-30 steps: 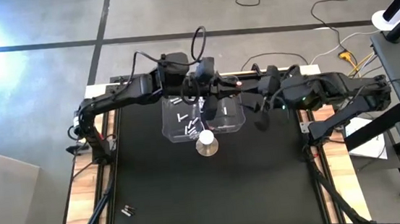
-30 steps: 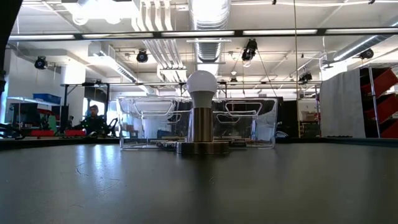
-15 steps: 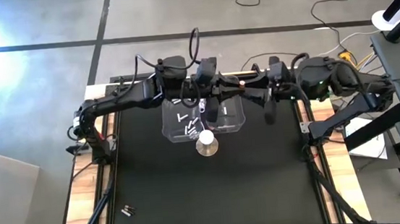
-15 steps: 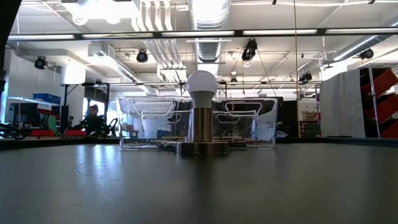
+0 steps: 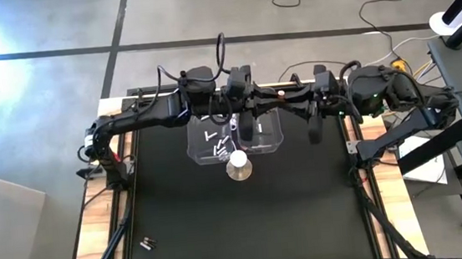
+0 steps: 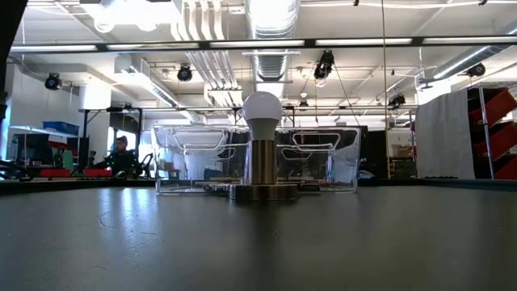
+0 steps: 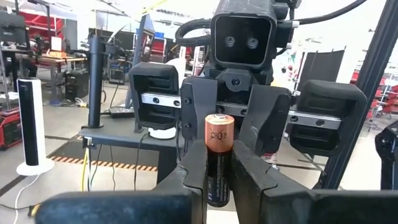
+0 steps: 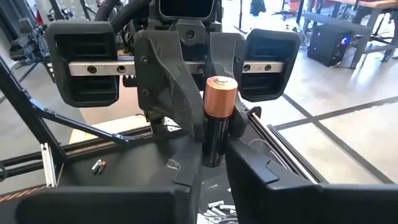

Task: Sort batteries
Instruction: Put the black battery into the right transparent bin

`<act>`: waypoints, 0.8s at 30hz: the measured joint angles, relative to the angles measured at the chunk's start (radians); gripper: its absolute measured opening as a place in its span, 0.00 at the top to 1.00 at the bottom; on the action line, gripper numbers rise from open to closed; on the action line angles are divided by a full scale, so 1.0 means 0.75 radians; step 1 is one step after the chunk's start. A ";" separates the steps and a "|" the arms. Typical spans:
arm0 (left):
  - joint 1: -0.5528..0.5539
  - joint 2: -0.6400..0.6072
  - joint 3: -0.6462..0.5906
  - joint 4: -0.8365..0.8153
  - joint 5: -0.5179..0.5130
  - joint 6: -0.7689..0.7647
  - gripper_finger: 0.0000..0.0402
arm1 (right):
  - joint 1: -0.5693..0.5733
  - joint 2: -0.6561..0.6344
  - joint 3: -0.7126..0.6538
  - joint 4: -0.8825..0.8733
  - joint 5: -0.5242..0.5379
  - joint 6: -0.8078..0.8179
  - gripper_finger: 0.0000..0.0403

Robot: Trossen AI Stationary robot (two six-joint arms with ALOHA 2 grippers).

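One battery, black with a copper top, stands upright in the air between my two grippers, which meet nose to nose above the two clear bins. My left gripper comes from the table's left and my right gripper from the right; both are shut on this battery. Several silvery batteries lie in the left bin, and a few lie in the right one. In the high view the held battery's copper end shows between the grippers. My left gripper pinches the battery's black body between its two fingers, low on the cell. The fingers reach in level from the table's left and lie across it. The battery stands upright, copper end up, clear of the bins. My right gripper pinches the same battery's black body between its two fingers, below the copper end. It comes level from the table's right, facing the left gripper, with its fingers across the upright cell.
A white bulb on a round metal base stands just in front of the bins. Two loose batteries lie near the table's front left corner. The black mat between them and the bins is bare. A person sits far back in the room.
My right arm has raised its wrist and folded back toward the table's right edge, bringing its gripper level opposite the left one over the bins. Over the last half second it has kept still. The battery has stayed upright in the left gripper.
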State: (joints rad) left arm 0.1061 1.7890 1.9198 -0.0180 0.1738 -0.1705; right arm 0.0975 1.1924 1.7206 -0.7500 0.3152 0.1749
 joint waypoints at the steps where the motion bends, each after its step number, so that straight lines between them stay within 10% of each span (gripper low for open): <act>1: -0.002 0.000 0.000 0.004 0.000 -0.001 0.94 | 0.000 0.000 0.000 0.000 -0.002 -0.001 0.84; 11: -0.025 0.000 -0.025 0.019 0.002 -0.010 0.94 | -0.001 0.065 0.010 -0.002 -0.037 -0.070 0.69; 24: -0.026 -0.003 -0.024 0.007 0.003 0.016 0.90 | -0.002 0.054 0.042 -0.035 -0.042 -0.081 0.89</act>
State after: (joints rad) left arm 0.0868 1.7866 1.9015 -0.0128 0.1758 -0.1583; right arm 0.0961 1.2327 1.7519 -0.7759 0.2835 0.1144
